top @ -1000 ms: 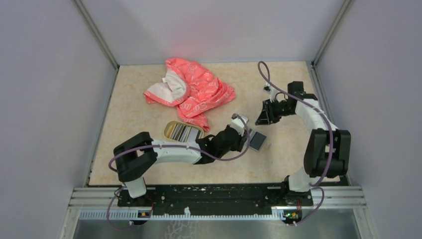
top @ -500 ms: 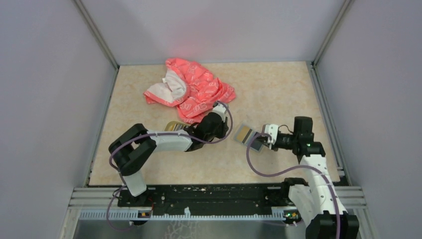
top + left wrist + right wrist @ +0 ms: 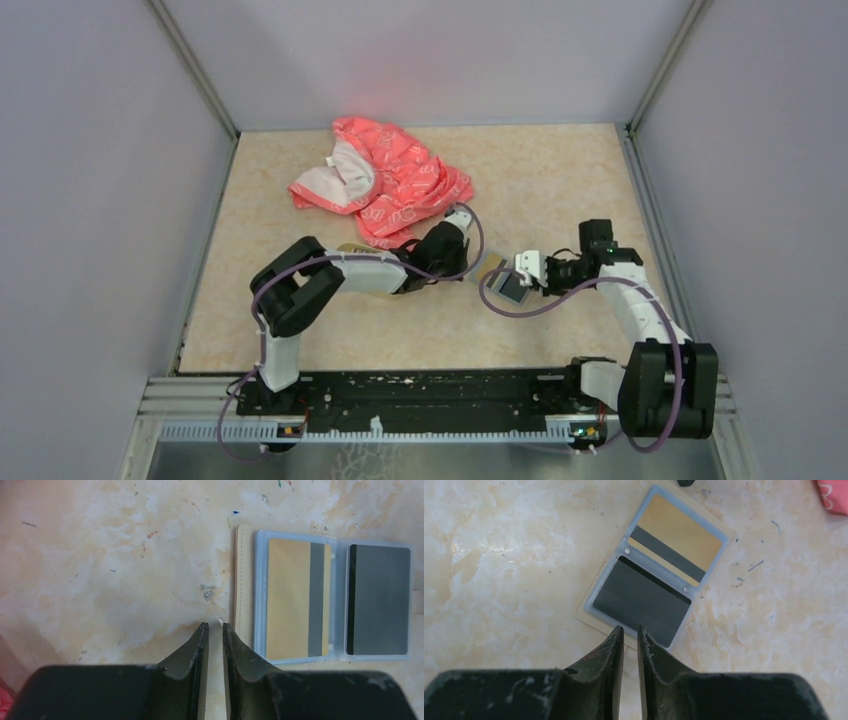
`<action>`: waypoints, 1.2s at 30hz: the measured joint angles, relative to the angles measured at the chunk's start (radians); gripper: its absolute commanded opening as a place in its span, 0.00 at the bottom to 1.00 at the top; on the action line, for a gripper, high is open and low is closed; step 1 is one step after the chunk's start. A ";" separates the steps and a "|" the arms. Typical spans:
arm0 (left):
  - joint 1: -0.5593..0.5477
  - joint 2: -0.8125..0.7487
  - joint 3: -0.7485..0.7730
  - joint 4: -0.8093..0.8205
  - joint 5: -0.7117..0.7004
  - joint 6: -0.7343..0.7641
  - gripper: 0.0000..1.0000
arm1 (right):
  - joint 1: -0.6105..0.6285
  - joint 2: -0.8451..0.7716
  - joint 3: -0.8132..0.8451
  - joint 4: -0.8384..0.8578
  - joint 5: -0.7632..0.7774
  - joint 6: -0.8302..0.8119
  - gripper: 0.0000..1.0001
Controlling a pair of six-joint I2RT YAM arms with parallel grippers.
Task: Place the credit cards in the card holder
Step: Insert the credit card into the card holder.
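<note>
- The left fingers (image 3: 192, 652) stand a thin slit apart, with only tabletop (image 3: 100, 555) showing between them. They hold nothing, and their tips sit just beside the beige outer edge of the card holder (image 3: 244, 580).
- The right fingers (image 3: 606, 650) are nearly together too, tips over the card holder's opposite edge, on the dark-card side. They do not pinch that edge.
- The card holder lies open and flat on the tabletop, with a gold card (image 3: 289, 600) and a grey card (image 3: 382, 600) each in a clear sleeve.
- A red cloth (image 3: 390, 185) lies well beyond the card holder.
- The card holder's edges lie flush with the tabletop, so a pinch may skid and shove it along.
- Lifting one end could let a card slide out of its sleeve.
- Both sets of fingers crowd one small thing and could knock together.
</note>
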 measured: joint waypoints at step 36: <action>-0.074 -0.079 -0.322 0.386 0.393 -0.243 0.21 | 0.000 0.077 0.055 -0.092 -0.060 0.058 0.49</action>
